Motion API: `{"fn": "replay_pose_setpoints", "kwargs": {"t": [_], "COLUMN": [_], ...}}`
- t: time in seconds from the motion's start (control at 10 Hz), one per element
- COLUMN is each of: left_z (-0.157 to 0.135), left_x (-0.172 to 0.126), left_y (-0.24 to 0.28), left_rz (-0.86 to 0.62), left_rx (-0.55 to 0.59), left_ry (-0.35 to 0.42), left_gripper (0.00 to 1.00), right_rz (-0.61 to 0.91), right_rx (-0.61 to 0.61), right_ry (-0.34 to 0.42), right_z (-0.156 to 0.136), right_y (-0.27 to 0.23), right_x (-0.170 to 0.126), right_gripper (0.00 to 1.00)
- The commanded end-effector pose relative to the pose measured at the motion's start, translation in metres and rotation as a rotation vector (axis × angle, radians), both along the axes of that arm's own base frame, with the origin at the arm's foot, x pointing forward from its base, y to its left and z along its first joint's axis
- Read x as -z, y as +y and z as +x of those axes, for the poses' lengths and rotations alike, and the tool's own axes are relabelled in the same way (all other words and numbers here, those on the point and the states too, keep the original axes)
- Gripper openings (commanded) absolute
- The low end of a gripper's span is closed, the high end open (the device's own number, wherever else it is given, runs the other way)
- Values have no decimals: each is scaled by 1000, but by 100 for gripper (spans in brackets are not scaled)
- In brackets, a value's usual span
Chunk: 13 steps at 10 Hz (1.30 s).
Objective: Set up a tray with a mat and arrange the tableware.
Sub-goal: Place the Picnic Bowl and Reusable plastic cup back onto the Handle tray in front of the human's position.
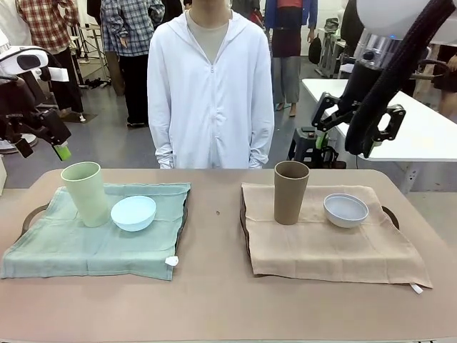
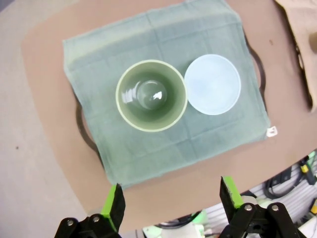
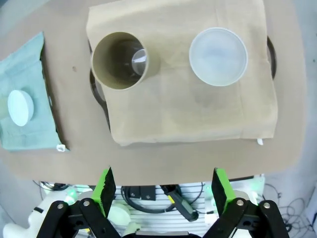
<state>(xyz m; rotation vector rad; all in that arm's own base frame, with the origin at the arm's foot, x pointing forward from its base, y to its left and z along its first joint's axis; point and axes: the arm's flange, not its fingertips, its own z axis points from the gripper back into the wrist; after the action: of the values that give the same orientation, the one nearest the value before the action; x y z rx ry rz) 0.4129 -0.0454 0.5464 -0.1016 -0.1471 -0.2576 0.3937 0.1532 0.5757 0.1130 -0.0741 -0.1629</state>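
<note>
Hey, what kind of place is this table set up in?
Probably a robotics lab or demo hall, not a dining room: a brown table with white robot arms, another white table behind, and cables below the table edge.

A person in a white zip hoodie (image 1: 211, 93) is seen standing at the far side of the brown table (image 1: 214, 300); a white table (image 1: 421, 132) is seen far right

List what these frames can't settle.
- Trays: front view, mats cover them; rim slivers alone show.
- Tan mat's tag: front view, print too small to read.
- Left hand: front view, cut off by the picture's edge.
- Right hand: front view, black cable crosses it.
</note>
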Motion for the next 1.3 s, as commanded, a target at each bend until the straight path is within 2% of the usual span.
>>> {"fn": "replay_pose_setpoints", "kwargs": {"t": [0.0,0.2,0.4,0.6,0.8,0.9,1.2], "left_z": [0,10,22,27,23,15,-9], "left_x": [1,-7,-2,3,6,6,7], "left_y": [1,41,74,97,132,155,215], "left_rz": [0,-235,-429,-591,-715,-765,-853], "left_rx": [-1,17,75,113,107,96,8], "left_ry": [3,75,157,196,204,190,126], "left_gripper": [100,100,100,100,100,100,100], "right_rz": [7,272,442,542,560,541,636], "right_rx": [21,88,129,169,146,98,67], "right_ry": [4,64,86,87,83,68,-29], "right_z": [1,15,7,-6,-34,-50,-100], "right_y": [-12,-76,-140,-184,-220,-228,-264], "right_x": [1,10,14,19,25,26,25], "right_gripper": [100,100,100,100,100,100,100]}}
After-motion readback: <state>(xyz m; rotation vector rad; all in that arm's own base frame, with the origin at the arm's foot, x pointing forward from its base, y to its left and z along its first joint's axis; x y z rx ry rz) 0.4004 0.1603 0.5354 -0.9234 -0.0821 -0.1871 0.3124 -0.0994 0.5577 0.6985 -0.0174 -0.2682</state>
